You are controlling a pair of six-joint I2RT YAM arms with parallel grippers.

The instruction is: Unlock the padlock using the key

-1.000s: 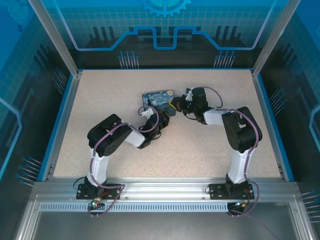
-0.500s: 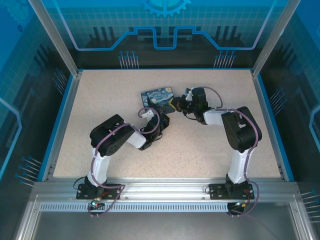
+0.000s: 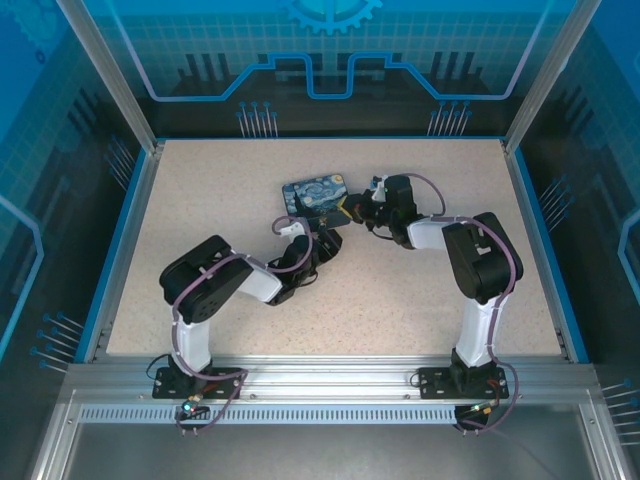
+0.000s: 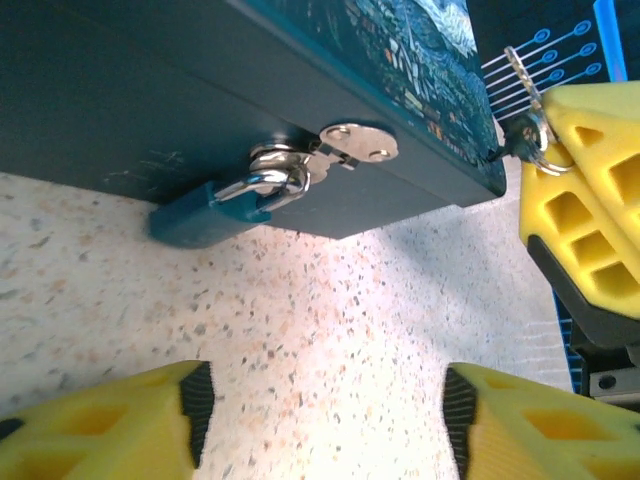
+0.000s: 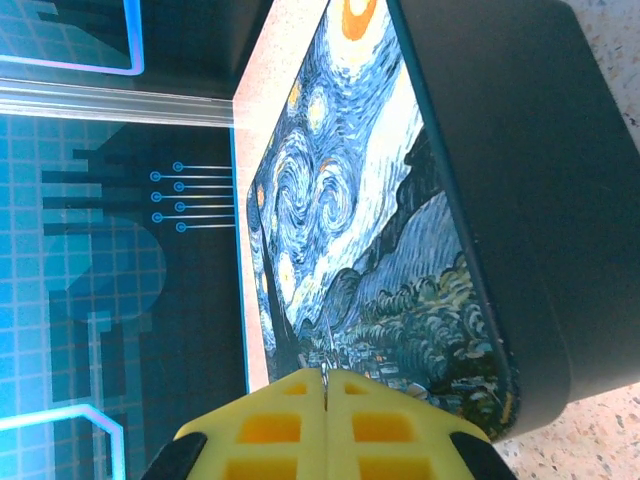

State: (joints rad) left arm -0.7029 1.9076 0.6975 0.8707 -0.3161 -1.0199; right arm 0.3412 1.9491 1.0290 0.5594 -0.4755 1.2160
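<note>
Hanging on the box [image 4: 120, 100] hasp [image 4: 355, 142], the padlock [image 4: 200, 215] is seen at ten o'clock. The left gripper [image 4: 320, 420] is held wide apart, empty. The key [image 4: 520, 85] is pinched in the closed right gripper [image 5: 325, 388], two o'clock.

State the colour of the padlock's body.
The padlock body is teal-blue, seen best in the left wrist view.

A robot lab test cell, shown by its aluminium frame [image 3: 330, 380], blue circuit-printed wall panels [image 3: 200, 50] and speckled tabletop [image 3: 200, 190].
</note>
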